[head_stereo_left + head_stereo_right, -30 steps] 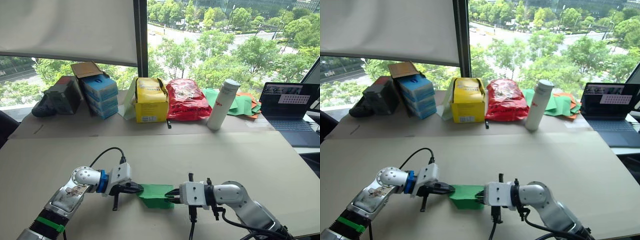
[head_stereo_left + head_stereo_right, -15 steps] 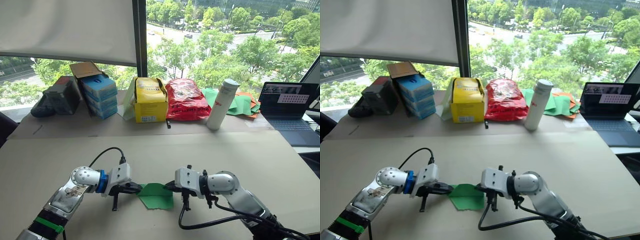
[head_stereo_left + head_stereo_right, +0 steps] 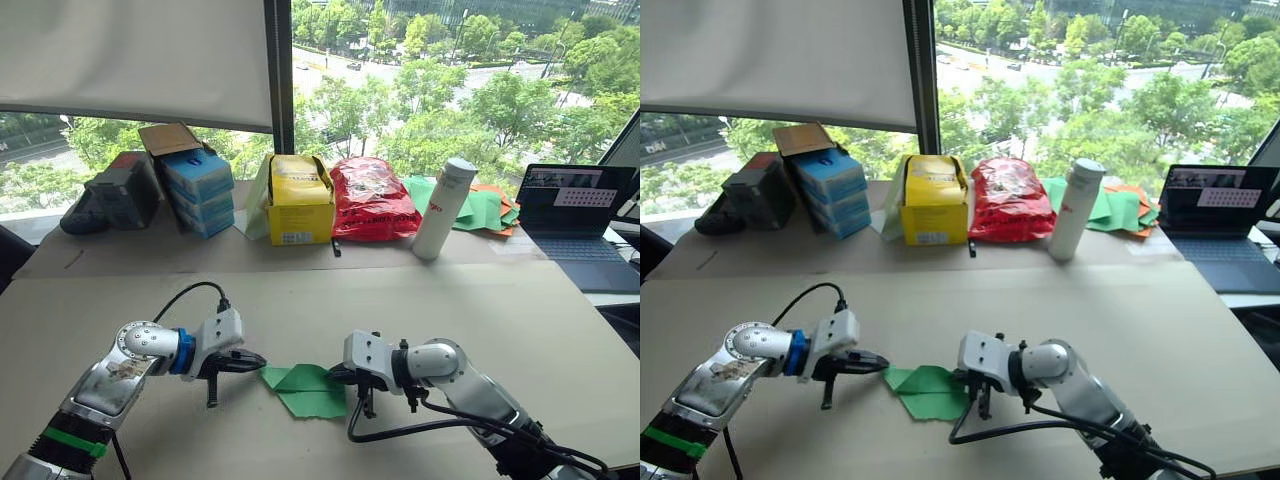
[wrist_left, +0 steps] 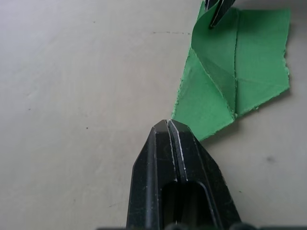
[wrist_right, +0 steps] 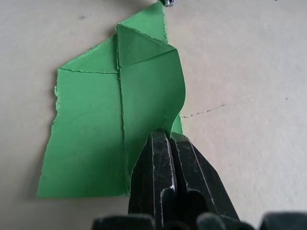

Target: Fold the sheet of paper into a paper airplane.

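Observation:
The green sheet of paper [image 3: 303, 391] lies creased on the tan table [image 3: 420, 310] in front of me, its pointed end toward my left arm. My right gripper [image 3: 334, 377] is shut on a raised, curling flap at the sheet's right edge, as the right wrist view shows [image 5: 169, 133]. My left gripper [image 3: 262, 361] is shut with nothing in it. Its tips [image 4: 169, 123] sit just beside the paper's pointed corner [image 4: 211, 105], low over the table.
Along the back of the table stand blue boxes [image 3: 200, 190], a yellow box [image 3: 302, 200], a red bag [image 3: 372, 198], a white bottle [image 3: 444, 208] and a pile of green and orange sheets [image 3: 487, 209]. A laptop [image 3: 578, 215] sits at the right. Black cables trail from both wrists.
My left arm has drawn back to the left, clear of the paper's pointed end. The right gripper has shifted left and slightly forward over the sheet, closing on a flap.

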You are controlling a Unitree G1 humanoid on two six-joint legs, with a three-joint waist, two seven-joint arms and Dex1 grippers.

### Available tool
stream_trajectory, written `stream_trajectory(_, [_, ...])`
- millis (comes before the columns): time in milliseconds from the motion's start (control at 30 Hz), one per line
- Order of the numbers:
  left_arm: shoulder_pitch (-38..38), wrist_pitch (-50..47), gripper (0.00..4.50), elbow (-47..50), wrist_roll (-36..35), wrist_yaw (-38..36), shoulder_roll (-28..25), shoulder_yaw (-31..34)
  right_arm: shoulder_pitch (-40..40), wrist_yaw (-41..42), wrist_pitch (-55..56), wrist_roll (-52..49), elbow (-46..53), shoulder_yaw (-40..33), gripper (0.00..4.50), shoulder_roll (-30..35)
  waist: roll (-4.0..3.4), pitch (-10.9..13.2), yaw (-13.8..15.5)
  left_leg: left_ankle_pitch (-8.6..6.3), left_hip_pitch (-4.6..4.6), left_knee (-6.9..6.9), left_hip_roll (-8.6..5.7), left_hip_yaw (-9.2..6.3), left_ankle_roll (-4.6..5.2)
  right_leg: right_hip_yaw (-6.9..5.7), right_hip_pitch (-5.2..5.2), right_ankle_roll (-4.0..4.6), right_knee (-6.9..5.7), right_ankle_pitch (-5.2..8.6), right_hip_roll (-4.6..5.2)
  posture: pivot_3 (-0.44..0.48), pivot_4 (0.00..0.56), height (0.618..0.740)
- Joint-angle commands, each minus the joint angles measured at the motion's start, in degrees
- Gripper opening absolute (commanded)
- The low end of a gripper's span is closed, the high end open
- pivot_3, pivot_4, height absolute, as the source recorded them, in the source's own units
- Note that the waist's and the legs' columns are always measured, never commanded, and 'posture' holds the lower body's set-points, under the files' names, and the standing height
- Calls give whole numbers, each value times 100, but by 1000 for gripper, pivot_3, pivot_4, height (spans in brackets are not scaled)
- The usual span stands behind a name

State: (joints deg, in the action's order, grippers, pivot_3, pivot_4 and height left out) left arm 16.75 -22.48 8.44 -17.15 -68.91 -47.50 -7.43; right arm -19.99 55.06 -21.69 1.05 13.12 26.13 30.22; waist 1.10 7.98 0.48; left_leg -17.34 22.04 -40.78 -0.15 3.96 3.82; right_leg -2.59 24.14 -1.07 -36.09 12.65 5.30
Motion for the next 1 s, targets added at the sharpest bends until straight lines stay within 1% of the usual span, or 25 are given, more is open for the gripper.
stream_trajectory(33, [130, -247, 0, 497, -314, -40, 57, 64, 36, -32, -91, 151, -140, 125, 21, 38, 0, 0, -2, 1, 0, 0, 0, 0, -1, 1, 1, 0, 0, 0, 0, 0, 150, 740])
stream_trajectory(100, [140, -349, 0, 633, -373, 21, 184, -30, 32, -54, -92, 190, -166, 160, 21, 40, -1, 0, -1, 11, -1, 2, 0, 1, -19, 3, 1, 0, -2, 0, -2, 0, 150, 740])
stream_trajectory(233, [101, -511, 0, 839, -344, 79, 301, -247, 63, -75, -152, 200, -108, 191, 21, 62, 0, 0, -1, 10, 0, 2, 0, 1, -17, 4, 1, 1, -2, 0, -7, 0, 150, 740])
stream_trajectory(433, [135, -380, 0, 646, -91, 70, 295, -516, 56, -124, -259, 261, -79, 253, 21, 25, 0, 0, -2, 8, -1, 2, 0, 1, -14, 5, 1, 1, -2, 0, -10, 0, 150, 740])
stream_trajectory(633, [158, 214, 0, 33, 604, 66, 300, -965, -106, -246, -497, 240, 34, 234, 21, -87, 0, 0, -30, 7, -3, 4, 1, 1, -11, 7, 2, 3, -3, 1, -14, 0, 150, 740])
stream_trajectory(733, [147, 395, 0, -161, 728, 88, 394, -1041, -168, -277, -718, 94, 177, 150, 863, -165, 0, 0, -31, 7, -2, 4, 2, 1, -11, 6, 4, 4, -4, 1, -13, 0, 150, 740])
stream_trajectory(767, [137, 437, 0, -201, 759, 94, 422, -1056, -170, -262, -808, -2, 248, 102, 1238, -190, 0, 0, -28, 6, -1, 4, 2, 0, -11, 6, 5, 4, -4, 1, -11, 0, 150, 740])
stream_trajectory(800, [114, 468, 0, -219, 785, 87, 442, -1075, -175, -280, -837, -61, 363, 41, 1520, -203, 0, 0, -25, 6, 0, 4, 1, 0, -10, 6, 5, 4, -4, 1, -10, 0, 150, 740])
stream_trajectory(833, [93, 494, 0, -231, 802, 81, 455, -1088, -175, -297, -853, -99, 463, -8, 1946, -207, 0, 0, -24, 6, 1, 4, 1, 0, -9, 6, 5, 3, -3, 1, -8, 0, 150, 740])
stream_trajectory(900, [44, 549, 0, -256, 831, 68, 463, -1113, -182, -319, -854, -202, 683, -140, 2562, -216, 0, 0, -21, 5, 5, 3, 0, 1, -8, 6, 7, 3, -2, 1, -4, 0, 150, 740])
stream_trajectory(1000, [-55, 712, 0, -363, 933, 71, 452, -1177, -224, -251, -862, -606, 1181, -435, 2562, -289, -1, 0, -9, 5, 10, 3, 0, 1, -8, 6, 12, 2, -1, 0, -3, 0, 150, 740])
